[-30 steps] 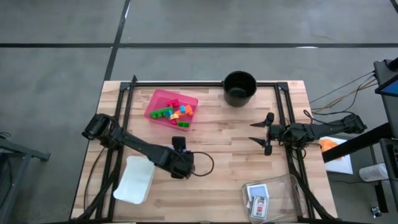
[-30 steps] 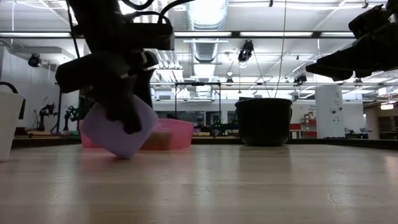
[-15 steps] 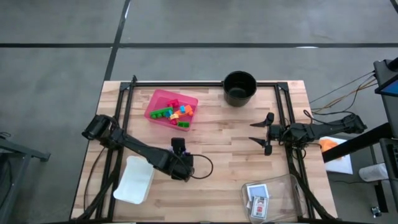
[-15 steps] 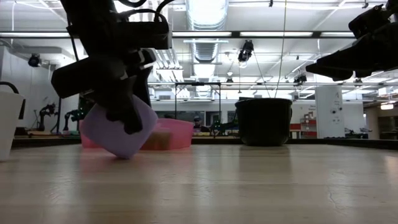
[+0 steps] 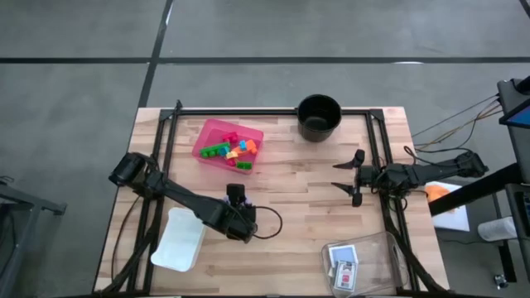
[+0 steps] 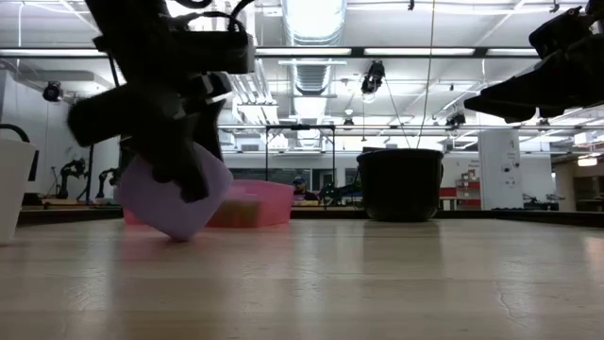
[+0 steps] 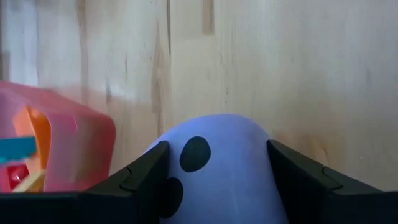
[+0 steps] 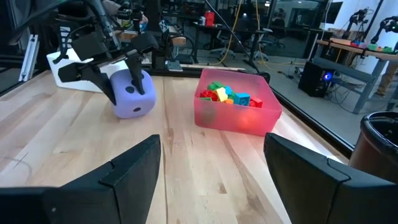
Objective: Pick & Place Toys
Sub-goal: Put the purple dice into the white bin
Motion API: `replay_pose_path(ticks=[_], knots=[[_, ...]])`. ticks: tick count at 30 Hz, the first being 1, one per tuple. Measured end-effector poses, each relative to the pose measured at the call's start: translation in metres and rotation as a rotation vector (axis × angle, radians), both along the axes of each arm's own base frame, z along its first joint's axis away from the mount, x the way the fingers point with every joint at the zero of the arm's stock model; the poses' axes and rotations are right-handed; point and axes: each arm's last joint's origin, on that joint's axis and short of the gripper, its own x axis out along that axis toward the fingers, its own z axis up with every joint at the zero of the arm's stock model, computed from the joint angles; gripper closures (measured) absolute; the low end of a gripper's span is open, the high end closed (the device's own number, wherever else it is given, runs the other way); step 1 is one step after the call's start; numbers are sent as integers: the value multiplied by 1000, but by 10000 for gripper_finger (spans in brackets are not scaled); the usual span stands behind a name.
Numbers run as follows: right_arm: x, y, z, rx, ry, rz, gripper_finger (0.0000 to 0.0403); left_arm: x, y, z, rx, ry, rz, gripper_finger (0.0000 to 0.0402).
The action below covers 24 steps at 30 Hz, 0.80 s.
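Position of the purple die [image 6: 176, 196] governs the coming move: it sits between the fingers of the left gripper [image 8: 121, 79], which is closed on its opposite faces. In the low view the die is tilted, with one lower corner touching or just above the table [image 5: 290, 178]; which of the two cannot be told. The die is a rounded cube and has no long axis; in the left wrist view its dark dots [image 7: 194, 153] face the camera, between the two fingers.

Location: the die is near the middle of the table, toward the front-left, near the pink tray [image 5: 228, 145] but apart from it. The tray lies beyond the gripper toward the table's far edge and holds the small plastic bricks [image 8: 231, 94] in green, red, orange, teal and yellow. The black round pot [image 5: 319, 117] stands at the far edge, right of the tray.

Cards [image 5: 343, 265] lie in a clear container [image 5: 377, 248] at the front-right corner. A white container [image 5: 179, 240] lies at the front-left.

The right gripper [image 5: 354, 178] waits above the right side of the table, fingers spread wide, holding nothing. The left arm is clearly the nearer one to the die and the tray.
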Motion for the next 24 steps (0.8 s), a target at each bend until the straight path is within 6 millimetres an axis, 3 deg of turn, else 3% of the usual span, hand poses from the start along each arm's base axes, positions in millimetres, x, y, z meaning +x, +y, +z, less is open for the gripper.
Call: replay_pose_path(ticks=[4,15,21,24], knots=[[0,0,0,0,0,1,117,-12,-5,18,-46,-26,-14,172],[0,0,0,0,1,0,117,-57,-22,100,-92,-355,-60,215],[0,0,0,0,0,0,117,-100,-25,123,-124,-345,-34,228],[0,0,0,0,0,0,117,-118,-27,124,-172,-281,-19,232]])
